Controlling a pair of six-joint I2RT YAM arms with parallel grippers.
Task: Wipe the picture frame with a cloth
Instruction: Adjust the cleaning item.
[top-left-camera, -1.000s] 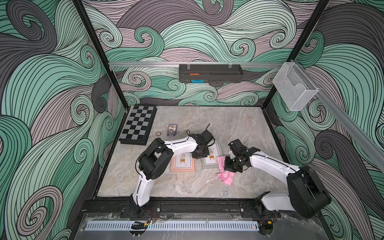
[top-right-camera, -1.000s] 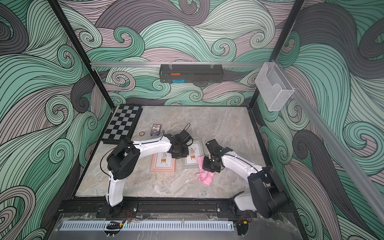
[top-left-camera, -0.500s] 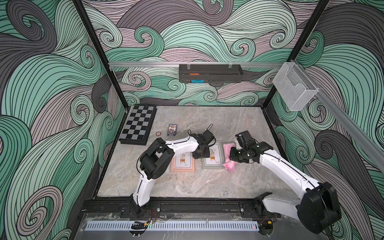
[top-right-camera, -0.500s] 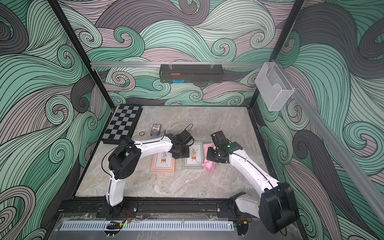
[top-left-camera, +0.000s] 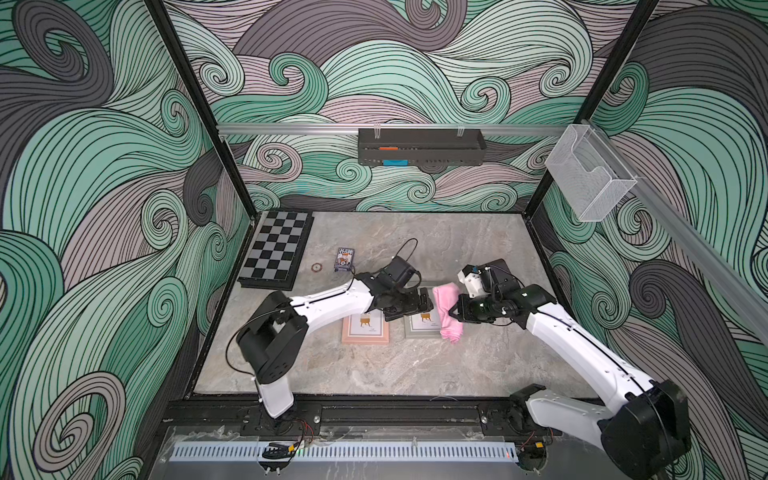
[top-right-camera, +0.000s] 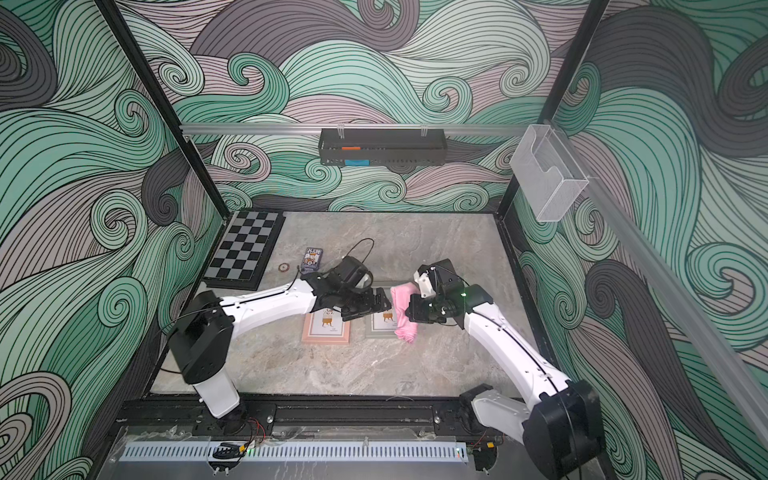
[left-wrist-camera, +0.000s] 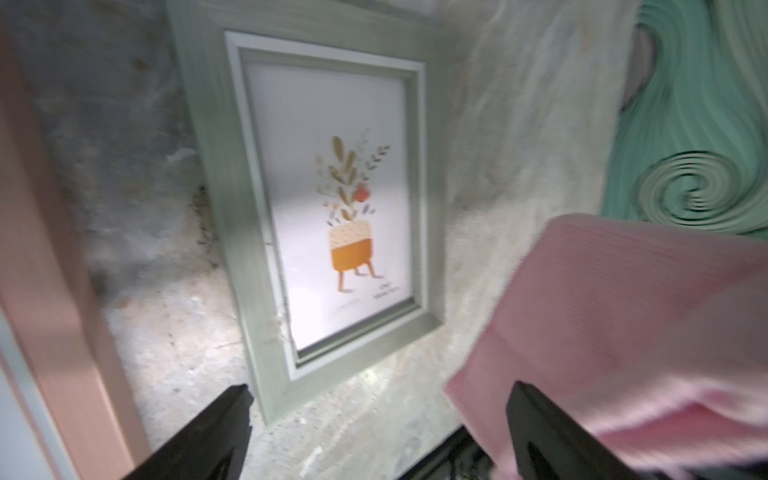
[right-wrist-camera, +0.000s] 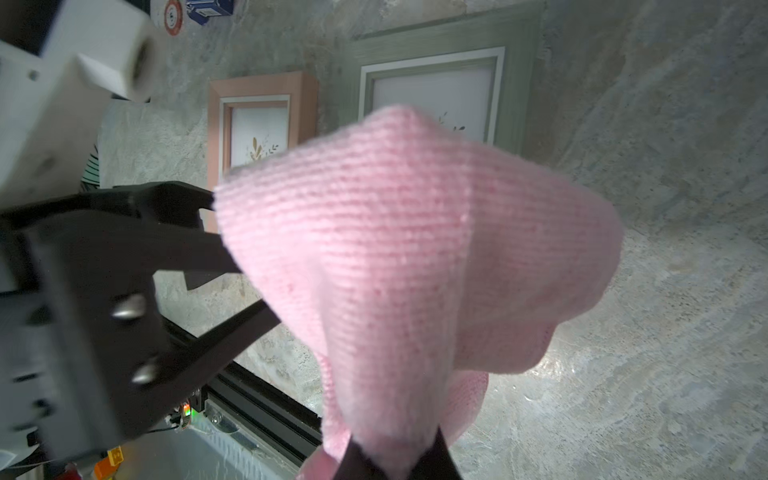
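Note:
A green picture frame (top-left-camera: 419, 331) and a pink picture frame (top-left-camera: 365, 333) lie flat side by side mid-table, showing in both top views. My right gripper (right-wrist-camera: 395, 461) is shut on a bunched corner of the pink cloth (right-wrist-camera: 415, 249). The cloth (top-left-camera: 446, 311) hangs over the green frame's right edge. My left gripper (left-wrist-camera: 380, 392) stands open just left of the cloth (left-wrist-camera: 623, 311), above the far end of the green frame (left-wrist-camera: 224, 166). The cloth's edge reaches in beside one of its fingers (left-wrist-camera: 540, 428).
A chessboard (top-left-camera: 276, 249) lies at the back left, with a card box (top-left-camera: 344, 259) and a small ring (top-left-camera: 317, 267) beside it. A black shelf (top-left-camera: 419, 145) hangs on the back wall. A clear bin (top-left-camera: 590, 178) hangs on the right rail.
My right gripper lifted the cloth off the table and carried it back and left toward the left gripper. The left gripper's jaws opened wide.

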